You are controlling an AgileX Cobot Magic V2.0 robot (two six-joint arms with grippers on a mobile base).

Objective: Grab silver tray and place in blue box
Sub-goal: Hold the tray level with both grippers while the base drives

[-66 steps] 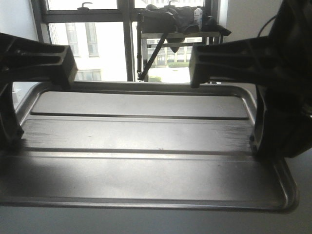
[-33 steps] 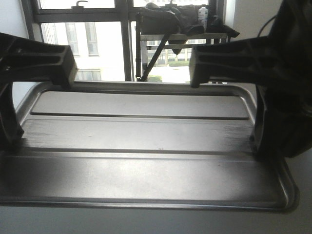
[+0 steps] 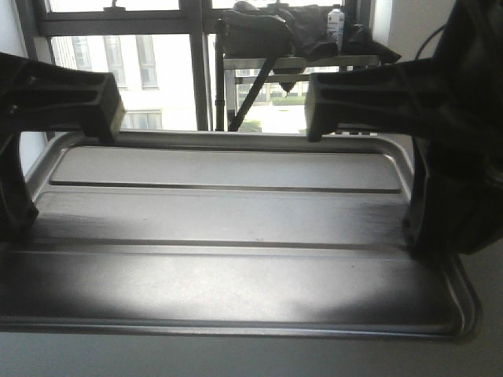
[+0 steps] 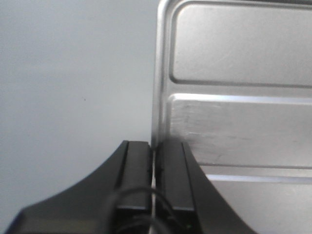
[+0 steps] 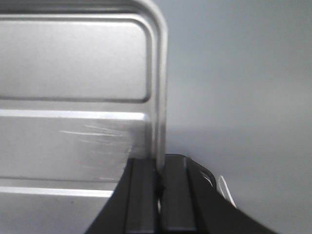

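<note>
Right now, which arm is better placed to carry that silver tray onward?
Neither left nor right alone: the left jaws are shut on one end rim of the silver tray, the right jaws on the opposite rim. They should move together.

Both end effectors (image 4: 154, 148) (image 5: 157, 165) pinched closed

Strong daylight from the window (image 3: 157, 86) behind is blown out to white, so the front view is backlit: whatever is close to the lens goes near-black, and the tray (image 3: 236, 212) has a dull sheen, shaded at its near left corner. The wrist views are soft and even; the left gripper (image 4: 154, 161) and right gripper (image 5: 157, 168) are dark and blurred, with thin glare along the tray's ribs
</note>
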